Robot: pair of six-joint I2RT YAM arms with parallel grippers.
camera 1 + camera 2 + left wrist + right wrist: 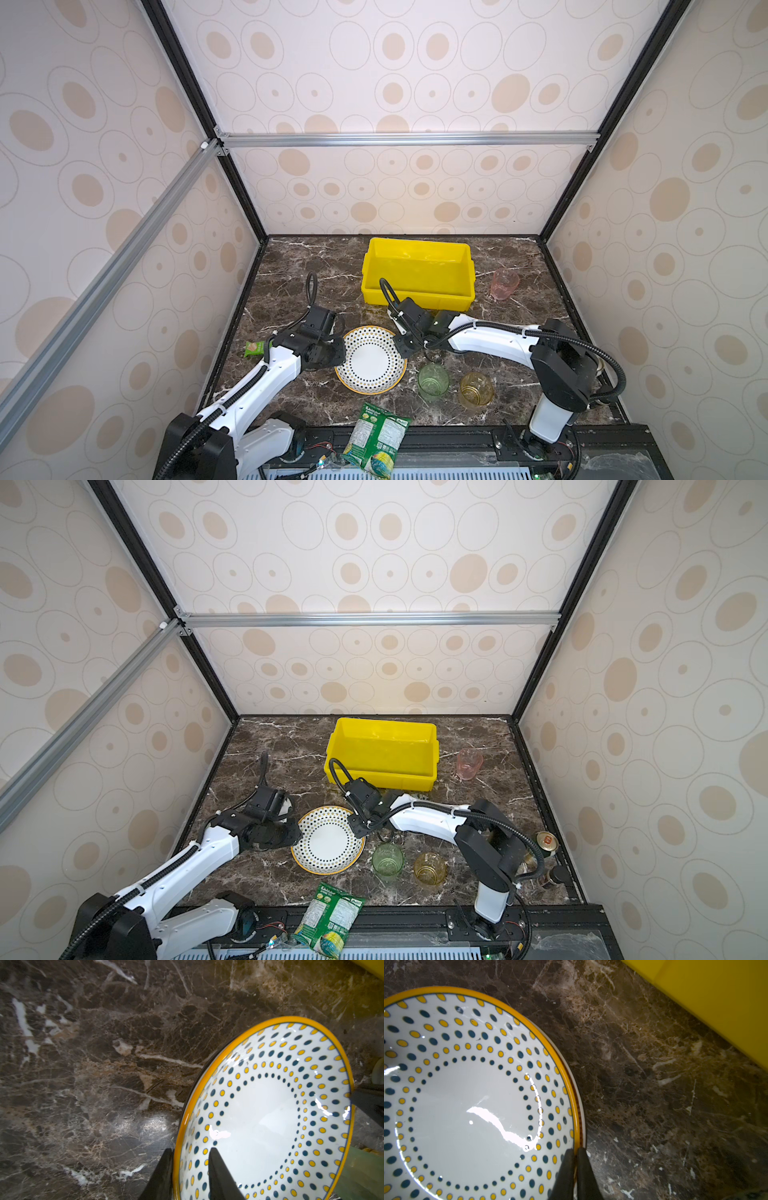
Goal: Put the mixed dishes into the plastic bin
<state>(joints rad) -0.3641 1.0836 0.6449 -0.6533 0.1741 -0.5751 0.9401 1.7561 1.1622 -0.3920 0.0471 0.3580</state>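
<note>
A dotted plate (370, 360) (328, 840) with a yellow rim lies on the marble table, in front of the yellow plastic bin (417, 291). My left gripper (191, 1149) straddles the plate's left rim (340, 355), one finger outside and one on the dotted band, not yet shut on it. My right gripper (575, 1149) pinches the opposite rim (402, 351), jaws nearly together. A thin white edge shows under the plate's rim in the right wrist view. A green tumbler (433, 381) and an amber tumbler (476, 389) stand near the front. A pink tumbler (504, 284) stands right of the bin.
A large green snack packet (376, 440) hangs over the front edge. A small green packet (254, 348) lies behind my left arm. A can (546, 840) and a dark bottle (552, 875) stand at the right wall. Patterned walls enclose the table on three sides.
</note>
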